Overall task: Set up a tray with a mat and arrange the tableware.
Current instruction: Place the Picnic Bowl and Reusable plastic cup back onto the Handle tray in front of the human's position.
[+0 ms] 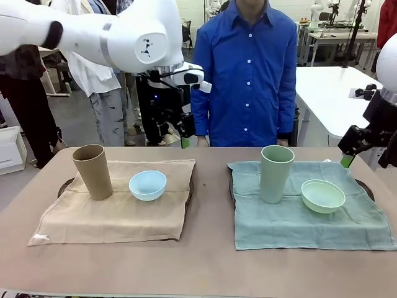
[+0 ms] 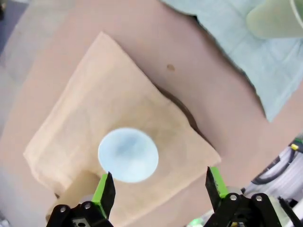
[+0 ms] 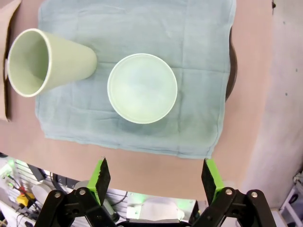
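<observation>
On the tabletop's [image 1: 205,261] left half, a tan mat [image 1: 118,205] carries the tan cup [image 1: 93,171] and light blue bowl [image 1: 147,185]; on the right half, a green mat [image 1: 298,217] holds the pale green cup [image 1: 276,174] and pale green bowl [image 1: 322,195]. The left gripper [image 2: 158,189] and right gripper [image 3: 155,182] hang above with jaws spread, empty.

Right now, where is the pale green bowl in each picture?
Front view: the pale green bowl sits right of centre on the green mat, to the right of the pale green cup.
Left wrist view: the bowl is not in it; the green mat's corner and the cup are at top right.
Right wrist view: the bowl is near the middle.
Shared landmark: the pale green cup.
</observation>
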Robot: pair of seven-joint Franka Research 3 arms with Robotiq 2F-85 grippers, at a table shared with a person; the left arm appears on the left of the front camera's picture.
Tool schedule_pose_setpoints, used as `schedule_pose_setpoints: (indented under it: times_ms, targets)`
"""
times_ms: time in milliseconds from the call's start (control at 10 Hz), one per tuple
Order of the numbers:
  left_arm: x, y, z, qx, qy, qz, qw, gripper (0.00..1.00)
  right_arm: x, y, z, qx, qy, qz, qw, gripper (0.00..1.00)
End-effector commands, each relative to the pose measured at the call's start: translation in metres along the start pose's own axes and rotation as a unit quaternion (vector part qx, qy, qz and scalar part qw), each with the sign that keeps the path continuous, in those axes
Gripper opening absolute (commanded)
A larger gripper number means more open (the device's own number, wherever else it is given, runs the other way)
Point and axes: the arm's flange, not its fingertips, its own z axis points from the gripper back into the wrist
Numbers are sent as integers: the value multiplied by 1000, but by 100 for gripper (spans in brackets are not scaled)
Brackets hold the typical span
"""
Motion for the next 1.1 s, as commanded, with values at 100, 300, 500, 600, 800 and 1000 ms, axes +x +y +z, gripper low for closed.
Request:
schedule_pose_setpoints:
  times_ms: [100,300,500,600,800,1000]
  targets:
    - [0,0,0,0,0,0,1000,100,0,0,0,0,0,0,1000,100]
    - [0,0,0,0,0,0,1000,100,0,0,0,0,0,0,1000,100]
    - [0,0,0,0,0,0,1000,100,0,0,0,0,0,0,1000,100]
    - [0,0,0,0,0,0,1000,100,0,0,0,0,0,0,1000,100]
    - [0,0,0,0,0,0,1000,100,0,0,0,0,0,0,1000,100]
    - [0,0,0,0,0,0,1000,100,0,0,0,0,0,0,1000,100]
